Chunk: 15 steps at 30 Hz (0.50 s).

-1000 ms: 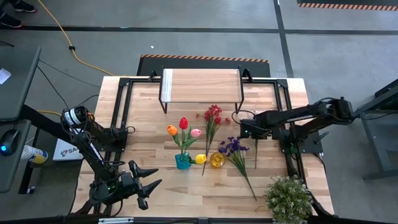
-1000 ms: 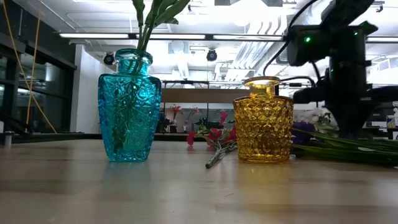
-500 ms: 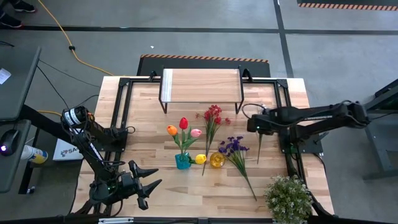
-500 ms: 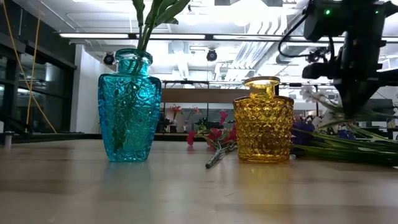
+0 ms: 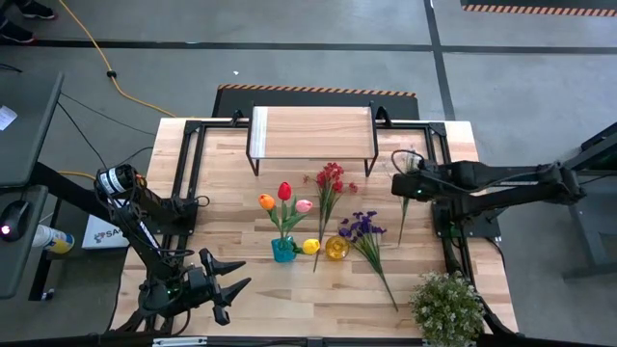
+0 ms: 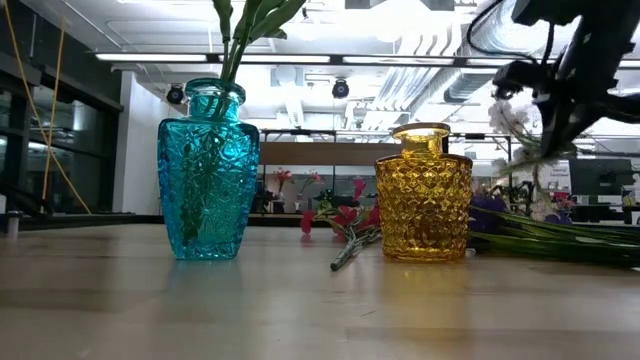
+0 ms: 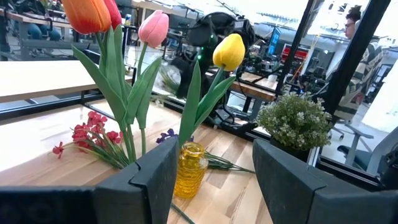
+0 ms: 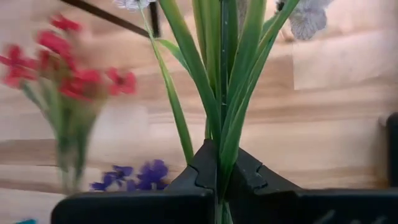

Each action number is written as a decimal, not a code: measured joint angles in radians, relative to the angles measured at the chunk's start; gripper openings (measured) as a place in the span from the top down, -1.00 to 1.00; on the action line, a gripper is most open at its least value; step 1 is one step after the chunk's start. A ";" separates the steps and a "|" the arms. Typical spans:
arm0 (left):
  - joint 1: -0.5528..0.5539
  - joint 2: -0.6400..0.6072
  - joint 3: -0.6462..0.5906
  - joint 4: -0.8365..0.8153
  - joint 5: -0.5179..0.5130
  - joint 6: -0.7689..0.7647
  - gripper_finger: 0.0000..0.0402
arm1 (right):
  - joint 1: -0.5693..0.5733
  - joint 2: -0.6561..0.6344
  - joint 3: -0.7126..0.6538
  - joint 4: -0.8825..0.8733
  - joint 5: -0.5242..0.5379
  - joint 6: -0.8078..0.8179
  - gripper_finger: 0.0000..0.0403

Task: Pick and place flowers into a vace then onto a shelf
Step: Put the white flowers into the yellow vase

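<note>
My right gripper [image 5: 404, 183] is over the table's right half, shut on the white spray [image 8: 219, 93], whose pale blossoms [image 6: 514, 118] show high in the low view. The blue vase [image 5: 282, 250] stands upright on the table with orange, red, pink and yellow tulips [image 7: 127, 68] in it. Beside it stands the yellow vase [image 5: 335, 248]. The red spray [image 5: 328, 183] and the purple spray [image 5: 363, 229] lie flat on the table. The shelf [image 5: 311, 132] stands by the far edge. My left gripper [image 5: 234, 285] waits open near the near-left corner. My right gripper pinches the white spray's bundle of stem and long leaves [image 8: 219, 163] between its two fingers, below the blossoms. The fingers lie across the stem, slanting down from the table's right side. The blossom end is raised, and the stem's lower part [image 5: 400, 231] trails toward the near edge.
A bushy pale-green potted plant [image 5: 446, 306] stands at the near-right corner. Black frame rails [image 5: 191, 164] run along the table's left and right sides. Bare wood [image 5: 318, 294] lies in front of the vases.
My right gripper has moved up and toward the table's right and far edges, staying shut on the white spray. The spray's blossom end has risen off the table with it and shifted away from the purple spray.
</note>
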 joint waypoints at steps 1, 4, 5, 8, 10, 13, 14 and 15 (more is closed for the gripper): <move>0.000 0.000 0.000 0.000 0.000 0.000 -0.19 | 0.000 -0.010 0.010 -0.003 0.014 -0.009 0.97; 0.000 0.000 0.000 0.001 0.000 0.000 -0.19 | 0.000 -0.039 0.055 -0.004 0.071 -0.047 0.98; 0.000 0.000 0.000 0.001 0.000 0.000 -0.19 | 0.000 -0.047 0.073 -0.004 0.090 -0.057 0.98; 0.000 0.000 0.000 0.001 0.000 0.000 -0.19 | 0.000 -0.066 0.138 -0.006 0.151 -0.106 0.97; 0.000 0.000 0.000 0.002 0.000 0.000 -0.19 | 0.000 -0.076 0.185 -0.006 0.191 -0.144 0.98; 0.000 0.000 0.000 0.006 0.000 0.000 -0.19 | 0.000 -0.079 0.263 -0.006 0.242 -0.195 0.98; 0.000 0.000 0.000 0.006 0.000 0.000 -0.19 | 0.000 -0.078 0.289 -0.006 0.255 -0.215 0.97; 0.000 0.000 0.000 0.006 0.000 0.000 -0.19 | 0.000 -0.077 0.317 -0.003 0.268 -0.238 0.97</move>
